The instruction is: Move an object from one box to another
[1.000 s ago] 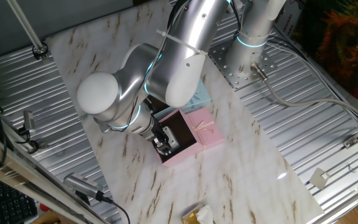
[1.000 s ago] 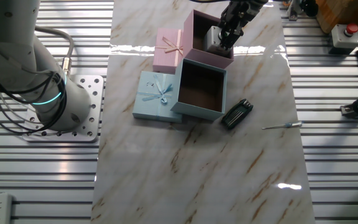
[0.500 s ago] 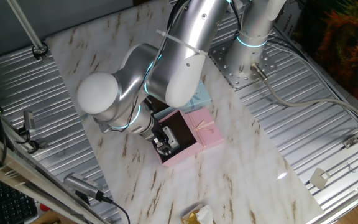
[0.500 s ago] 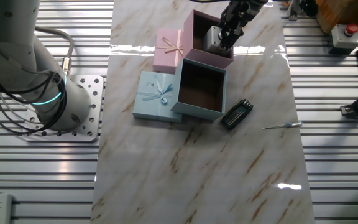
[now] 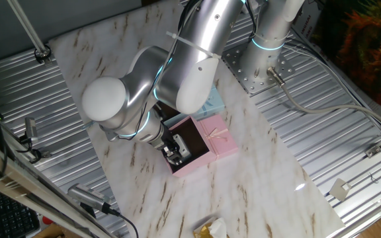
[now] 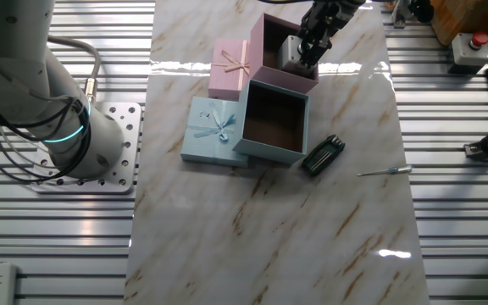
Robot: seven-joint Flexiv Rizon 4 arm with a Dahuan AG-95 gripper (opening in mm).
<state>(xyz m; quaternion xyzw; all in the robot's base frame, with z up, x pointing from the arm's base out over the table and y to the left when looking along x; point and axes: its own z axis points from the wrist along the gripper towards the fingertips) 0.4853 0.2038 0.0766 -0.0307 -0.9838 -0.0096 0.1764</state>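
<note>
The pink box [image 6: 265, 30] stands open at the far end of the marble table, and it also shows in the one fixed view [image 5: 201, 160]. My gripper [image 6: 305, 52] reaches down inside it, shut on the small white-grey object [image 6: 291, 49]. From the other side the gripper [image 5: 173, 154] and the pale object [image 5: 181, 154] sit low in the box's dark lining. The light blue box [image 6: 271, 151] stands open right next to it, with nothing in its dark interior.
The pink lid [image 6: 230, 66] and the blue lid [image 6: 214, 129] with its bow lie beside the boxes. A slim black gadget [image 6: 323, 155] and a thin screwdriver [image 6: 384, 172] rest near the blue box. The arm's base [image 6: 100, 144] is bolted beside the table.
</note>
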